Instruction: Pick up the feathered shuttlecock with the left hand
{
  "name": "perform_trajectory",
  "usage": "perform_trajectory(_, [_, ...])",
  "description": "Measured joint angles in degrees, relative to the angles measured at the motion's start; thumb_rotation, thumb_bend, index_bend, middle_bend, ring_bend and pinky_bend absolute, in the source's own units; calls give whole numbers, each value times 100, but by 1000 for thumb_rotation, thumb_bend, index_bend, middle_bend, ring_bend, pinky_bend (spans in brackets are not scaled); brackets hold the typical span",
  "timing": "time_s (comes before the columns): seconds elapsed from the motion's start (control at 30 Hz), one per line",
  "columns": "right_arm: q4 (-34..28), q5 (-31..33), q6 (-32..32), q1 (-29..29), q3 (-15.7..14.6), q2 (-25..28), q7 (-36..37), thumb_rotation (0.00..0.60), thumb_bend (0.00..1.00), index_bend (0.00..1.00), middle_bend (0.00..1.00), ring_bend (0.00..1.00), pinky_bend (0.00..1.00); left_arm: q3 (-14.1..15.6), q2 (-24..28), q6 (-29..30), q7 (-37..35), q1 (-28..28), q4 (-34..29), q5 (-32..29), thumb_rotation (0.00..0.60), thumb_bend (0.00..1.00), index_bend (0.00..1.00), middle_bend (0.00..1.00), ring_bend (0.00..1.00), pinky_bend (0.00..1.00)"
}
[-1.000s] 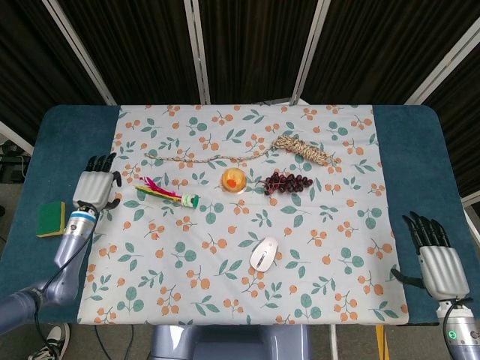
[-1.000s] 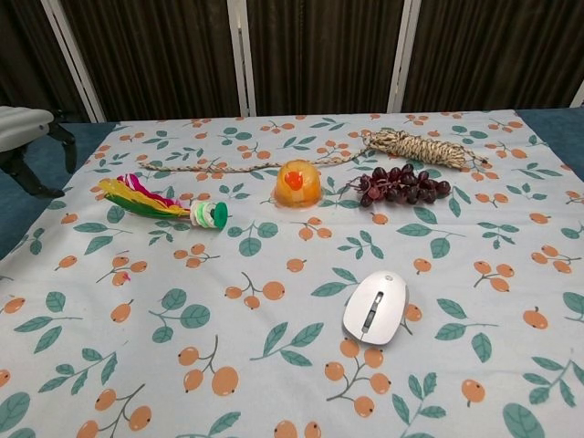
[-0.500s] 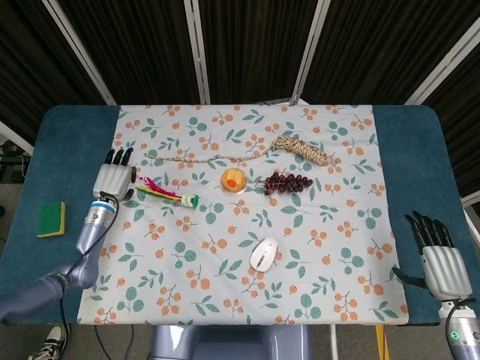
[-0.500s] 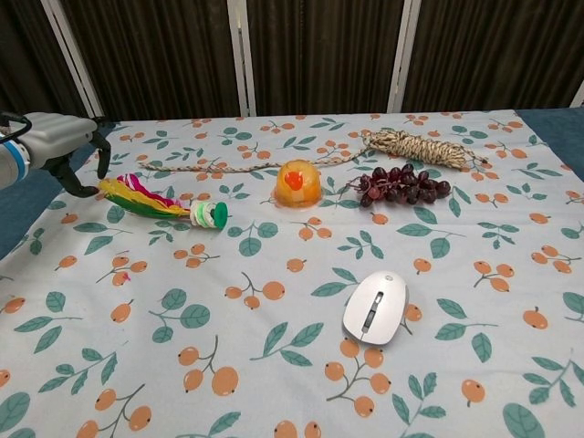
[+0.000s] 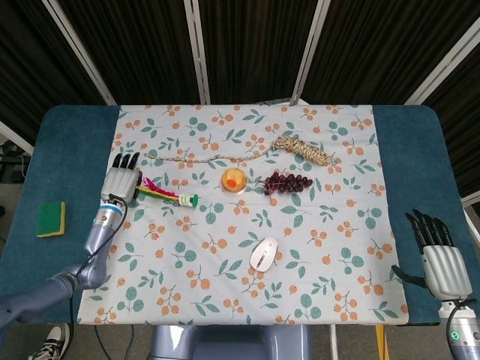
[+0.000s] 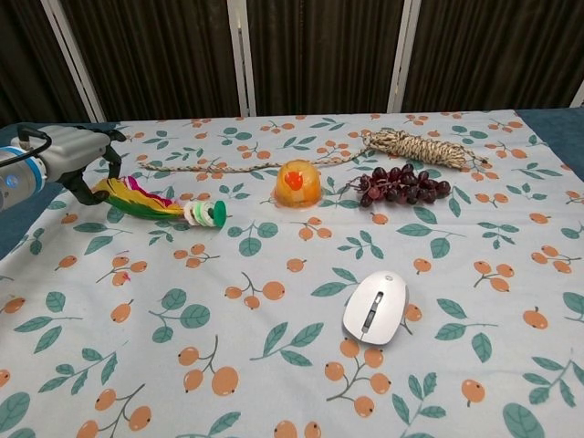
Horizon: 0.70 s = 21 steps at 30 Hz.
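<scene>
The left robot hand (image 5: 122, 182) has swung in from the desk edge, fingers apart and empty, reaching the shuttlecock (image 5: 166, 193) feathers, so grasping comes next.

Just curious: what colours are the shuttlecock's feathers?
Yellow, green, pink and red feathers on the shuttlecock, clearest in the chest view.

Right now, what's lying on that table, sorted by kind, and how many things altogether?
Toys: 1, feathered shuttlecock
Food: 2, grapes, orange jelly cup
Cord: 1, rope
Electronics: 1, mouse
Cleaning: 1, sponge
Total: 6
</scene>
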Motion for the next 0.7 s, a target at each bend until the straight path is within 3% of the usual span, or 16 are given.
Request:
perform_trajectory(0.37, [9, 39, -3, 4, 26, -12, -9, 600, 64, 0, 0, 0, 0, 62, 475, 297, -15, 45, -660, 337, 600, 500, 594, 21, 0, 0])
perform_trajectory(0.7, [12, 5, -21, 24, 21, -34, 49, 600, 64, 0, 0, 0, 0, 194, 1577, 791, 299, -8, -2306, 1209, 600, 501, 611, 37, 0, 0])
